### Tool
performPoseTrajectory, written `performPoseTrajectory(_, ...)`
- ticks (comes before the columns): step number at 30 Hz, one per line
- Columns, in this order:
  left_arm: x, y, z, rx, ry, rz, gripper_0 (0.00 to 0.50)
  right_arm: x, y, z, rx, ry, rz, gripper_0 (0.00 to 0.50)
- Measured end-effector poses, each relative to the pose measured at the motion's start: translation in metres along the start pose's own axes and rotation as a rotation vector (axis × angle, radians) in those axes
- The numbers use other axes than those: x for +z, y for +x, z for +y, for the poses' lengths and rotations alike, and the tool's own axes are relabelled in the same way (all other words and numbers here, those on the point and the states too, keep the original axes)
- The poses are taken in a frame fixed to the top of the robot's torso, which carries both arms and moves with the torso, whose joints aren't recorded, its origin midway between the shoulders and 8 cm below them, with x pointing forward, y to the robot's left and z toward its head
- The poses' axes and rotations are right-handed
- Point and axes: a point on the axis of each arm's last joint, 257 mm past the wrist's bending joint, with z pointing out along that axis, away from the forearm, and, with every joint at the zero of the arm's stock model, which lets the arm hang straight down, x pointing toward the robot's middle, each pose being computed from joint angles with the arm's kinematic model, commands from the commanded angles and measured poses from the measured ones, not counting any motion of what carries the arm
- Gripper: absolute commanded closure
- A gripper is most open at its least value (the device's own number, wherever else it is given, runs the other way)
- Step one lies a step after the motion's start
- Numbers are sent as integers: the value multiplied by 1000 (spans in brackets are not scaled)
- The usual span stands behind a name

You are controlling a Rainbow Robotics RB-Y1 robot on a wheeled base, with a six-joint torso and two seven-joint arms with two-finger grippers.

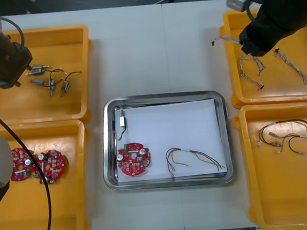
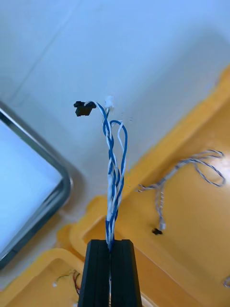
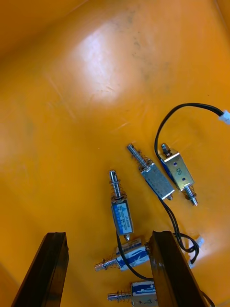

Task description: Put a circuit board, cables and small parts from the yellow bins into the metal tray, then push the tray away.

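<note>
In the metal tray (image 1: 227, 141), the floor's upper right is bare. A circuit board (image 1: 134, 159) blocks its lower left, a small metal part (image 1: 122, 119) its upper left, a red and yellow cable (image 1: 195, 158) its lower right. The right gripper (image 2: 110, 242), clamped on a blue and white cable (image 2: 112, 168), overhangs the left rim of the upper right bin (image 1: 231, 86).

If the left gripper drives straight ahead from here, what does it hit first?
The left gripper, open, would probably meet the small metal parts on the yellow bin floor first; depth is unclear.
</note>
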Motion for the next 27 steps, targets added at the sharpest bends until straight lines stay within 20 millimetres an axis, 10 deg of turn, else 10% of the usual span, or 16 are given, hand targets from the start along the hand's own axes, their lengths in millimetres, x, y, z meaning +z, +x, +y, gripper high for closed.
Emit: performPoseTrajectory(27, 36, 39, -12, -4, 8, 82, 0, 73, 0, 148, -600, -44, -6, 500)
